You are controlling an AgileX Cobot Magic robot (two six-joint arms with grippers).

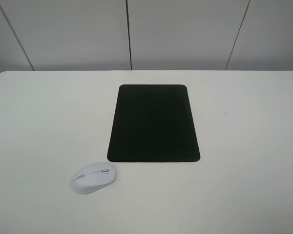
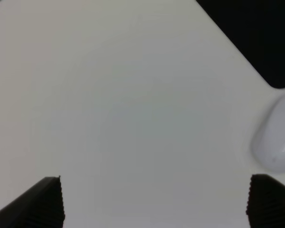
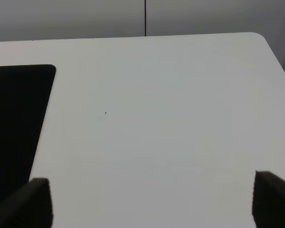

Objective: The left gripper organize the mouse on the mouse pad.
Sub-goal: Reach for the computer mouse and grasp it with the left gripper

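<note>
The flat matte black rectangular mouse pad [image 1: 154,123] lies mid-counter, its long sides running 12 to 6 o'clock. The small white rounded plastic mouse [image 1: 93,178] sits off it on the smooth white counter [image 1: 244,146], at 7 o'clock from the pad's near corner, close but apart. Open counter runs wide at 3 and 9 o'clock of the pad. The left pincer [image 2: 156,203] hangs spread above the counter, the mouse near one black ribbed finger [image 2: 270,204]. The right pincer [image 3: 156,202] is spread too, pinching nothing.
</note>
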